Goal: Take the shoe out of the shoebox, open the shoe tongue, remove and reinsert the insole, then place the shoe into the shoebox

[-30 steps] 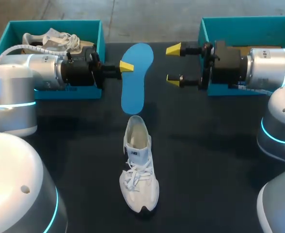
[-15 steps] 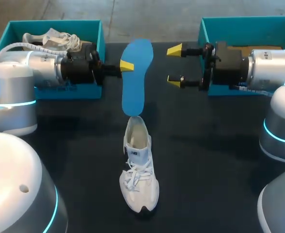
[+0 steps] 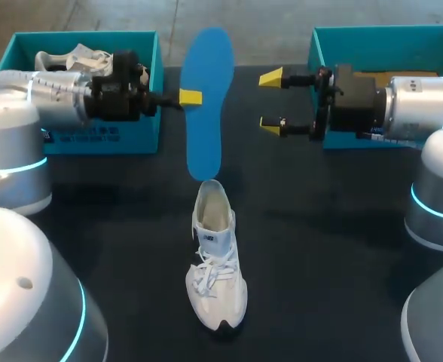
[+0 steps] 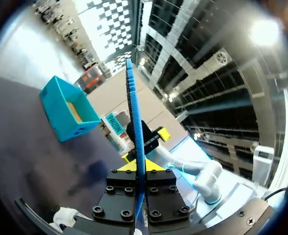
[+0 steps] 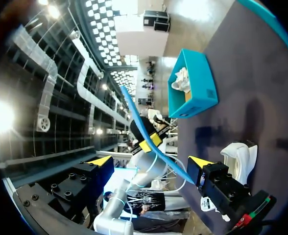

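**A:** Where is the shoe?

**B:** Nearest the robot. The white shoe (image 3: 215, 256) lies on the table (image 3: 319, 264), toe toward the robot and heel opening facing away, about midway between the arms.

**A:** And the insole?

**B:** Just past the heel. The left jaws are closed on one edge of the blue insole (image 3: 206, 113). Its long axis runs in line with the shoe's. The narrow end is at the heel opening and the wide end is farthest away. I cannot tell whether it touches the collar.

**A:** The right jaws?

**B:** Open and holding nothing, beside the insole's far half and apart from it.

**A:** Which arm is better placed?

**B:** The left, I'd judge, since any travel has to follow that shared line.

**A:** Beyond that?

**B:** The left shoebox (image 3: 86, 34) holds another shoe (image 3: 78, 59), and the right shoebox (image 3: 387, 30) is behind the right arm.
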### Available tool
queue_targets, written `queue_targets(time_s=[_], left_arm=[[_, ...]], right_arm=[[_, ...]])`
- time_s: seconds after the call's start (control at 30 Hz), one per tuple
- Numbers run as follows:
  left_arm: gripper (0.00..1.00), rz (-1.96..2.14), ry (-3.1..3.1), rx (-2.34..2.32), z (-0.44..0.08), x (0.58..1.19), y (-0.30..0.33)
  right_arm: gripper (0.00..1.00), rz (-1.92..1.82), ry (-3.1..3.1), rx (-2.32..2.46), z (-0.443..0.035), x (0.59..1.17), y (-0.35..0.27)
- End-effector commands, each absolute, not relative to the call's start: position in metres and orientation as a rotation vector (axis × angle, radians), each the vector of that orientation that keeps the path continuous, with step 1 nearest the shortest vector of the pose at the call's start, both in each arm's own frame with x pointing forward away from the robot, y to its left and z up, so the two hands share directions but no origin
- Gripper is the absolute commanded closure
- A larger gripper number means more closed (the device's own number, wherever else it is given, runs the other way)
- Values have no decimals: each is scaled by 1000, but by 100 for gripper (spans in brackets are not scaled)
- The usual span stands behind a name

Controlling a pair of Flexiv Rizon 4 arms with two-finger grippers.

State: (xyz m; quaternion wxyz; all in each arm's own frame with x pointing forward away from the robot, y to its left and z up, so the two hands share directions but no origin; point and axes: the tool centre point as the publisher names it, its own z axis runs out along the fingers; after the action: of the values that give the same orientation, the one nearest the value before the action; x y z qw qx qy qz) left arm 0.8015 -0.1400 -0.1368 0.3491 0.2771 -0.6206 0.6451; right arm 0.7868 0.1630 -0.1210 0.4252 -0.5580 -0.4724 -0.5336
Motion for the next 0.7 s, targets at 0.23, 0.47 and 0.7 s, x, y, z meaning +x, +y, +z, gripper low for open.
queue_targets(time_s=[0.23,0.47,0.7], left_arm=[[100,2347,-1874,-192,-122,789,-129],[100,2483,-1969,-433,-111,790,-125],[100,2629,-2118,-784,-113,780,-123]], right_arm=[[0,-1335,-1181,-1398,-121,787,165],[0,-1335,-1181,-1398,-121,787,165],[0,-1335,-1181,-1398,-121,787,165]])
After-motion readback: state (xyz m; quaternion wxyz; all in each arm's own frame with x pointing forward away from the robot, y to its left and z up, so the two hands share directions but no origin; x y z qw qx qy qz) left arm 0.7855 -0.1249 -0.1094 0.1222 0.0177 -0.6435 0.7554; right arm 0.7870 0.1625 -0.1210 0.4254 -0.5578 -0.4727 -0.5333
